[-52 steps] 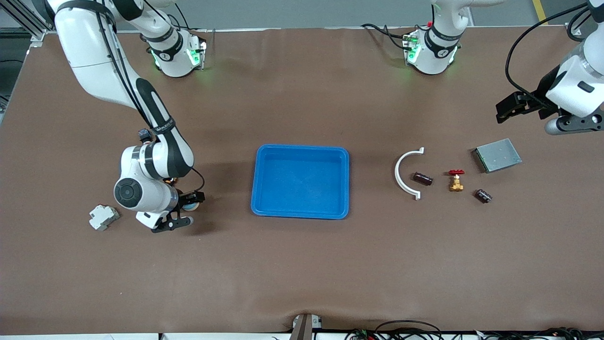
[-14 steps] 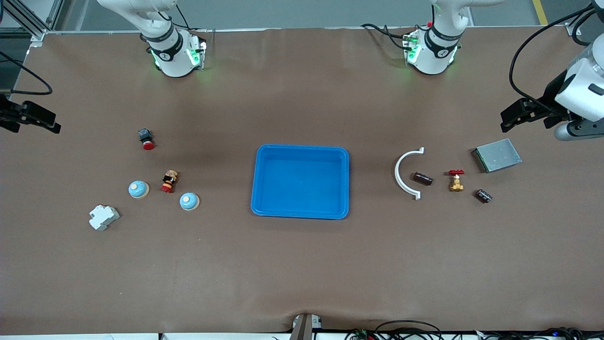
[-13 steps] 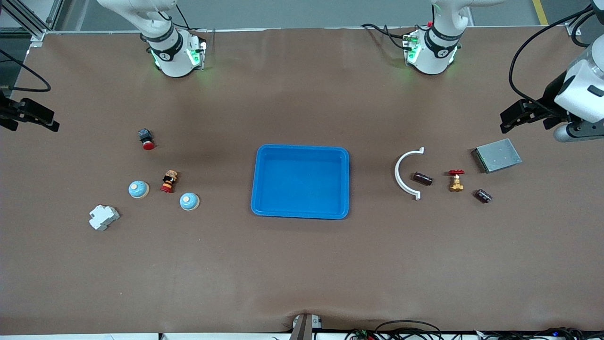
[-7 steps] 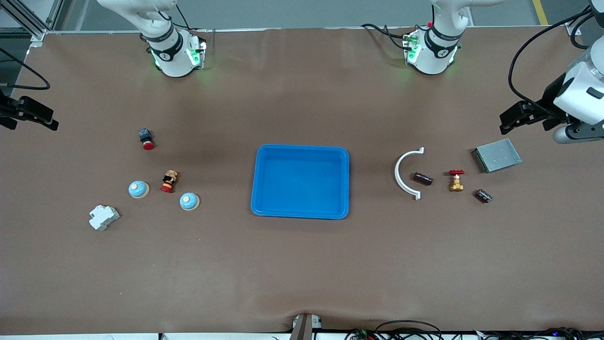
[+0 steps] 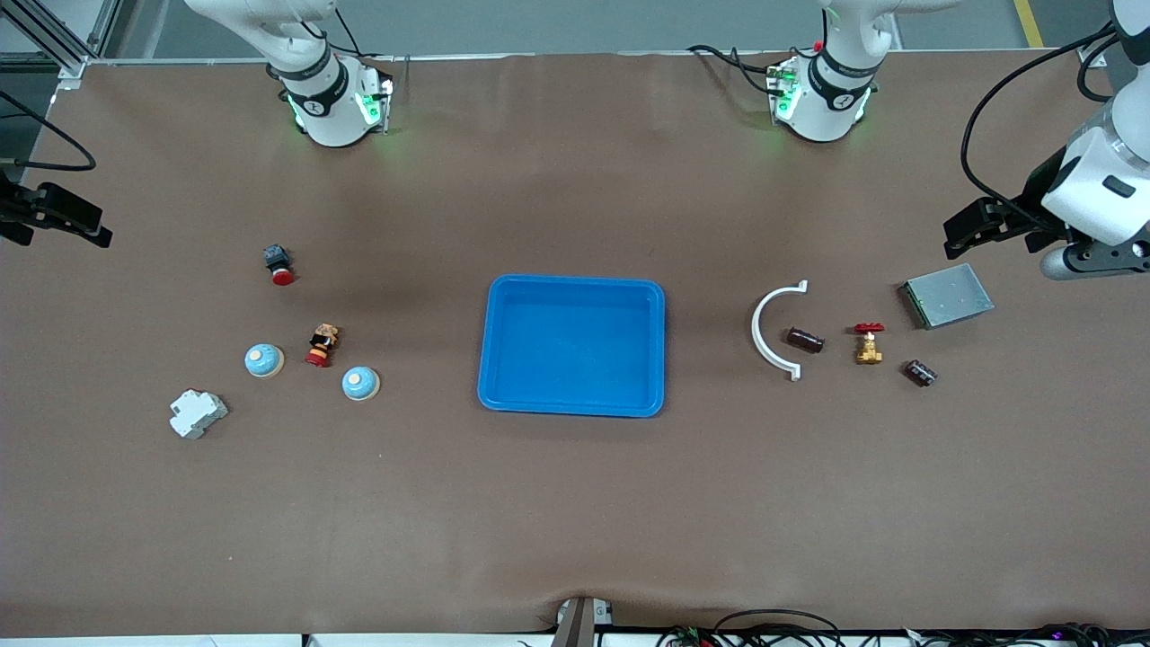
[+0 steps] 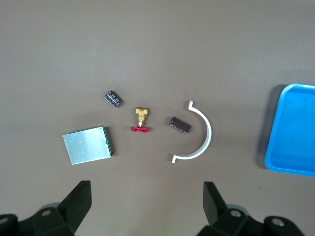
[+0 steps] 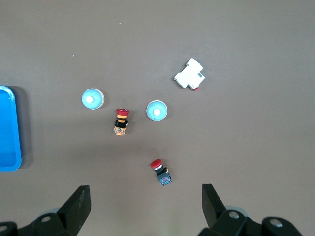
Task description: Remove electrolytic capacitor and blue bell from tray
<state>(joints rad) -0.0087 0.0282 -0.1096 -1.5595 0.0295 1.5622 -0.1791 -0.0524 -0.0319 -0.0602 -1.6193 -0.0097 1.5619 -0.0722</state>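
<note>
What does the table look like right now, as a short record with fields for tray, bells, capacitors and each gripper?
tray: blue tray, mid-table, nothing in it
bells: two blue bells on the table toward the right arm's end, a small red-and-yellow part between them
capacitors: brown capacitor inside the white curved clip; dark capacitor nearer the camera than the grey module
left gripper: open, in the air above the grey module
right gripper: open, at the right arm's end
placed: a blue bell and a capacitor, out of the tray on the table

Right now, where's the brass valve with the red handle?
The brass valve sits on the table toward the left arm's end, between the brown capacitor and the black capacitor.
</note>
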